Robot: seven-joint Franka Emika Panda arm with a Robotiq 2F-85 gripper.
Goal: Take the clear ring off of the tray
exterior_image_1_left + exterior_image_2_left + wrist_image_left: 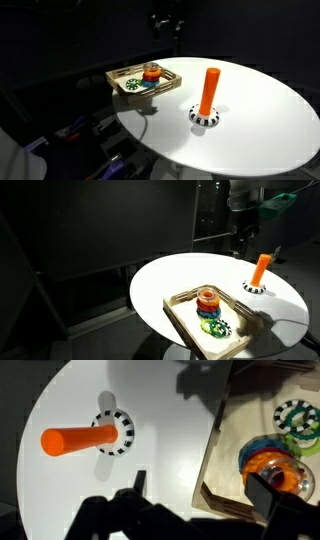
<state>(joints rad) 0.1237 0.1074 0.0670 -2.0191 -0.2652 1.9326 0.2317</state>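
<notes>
The light wooden tray (pixel 122 76) stands at the table's edge and shows in both exterior views (pixel 180 315) and at the right of the wrist view (pixel 225 465). In it are a stack of coloured rings, orange on top (pixel 270 460) (pixel 208 301), and a green ring (pixel 298 418) lying flat beside it. A greyish glint on the stack (pixel 292 480) may be the clear ring; I cannot tell for sure. My gripper (pixel 203 490) is open and empty, high above the table, between the tray and the orange peg. It looks dark in the exterior views (pixel 165 24) (pixel 243 235).
An orange peg (pixel 209 90) stands upright on a round black-and-white base (pixel 205 117) on the white round table (pixel 260 120), apart from the tray. It also shows in the wrist view (pixel 75 440). The surroundings are dark.
</notes>
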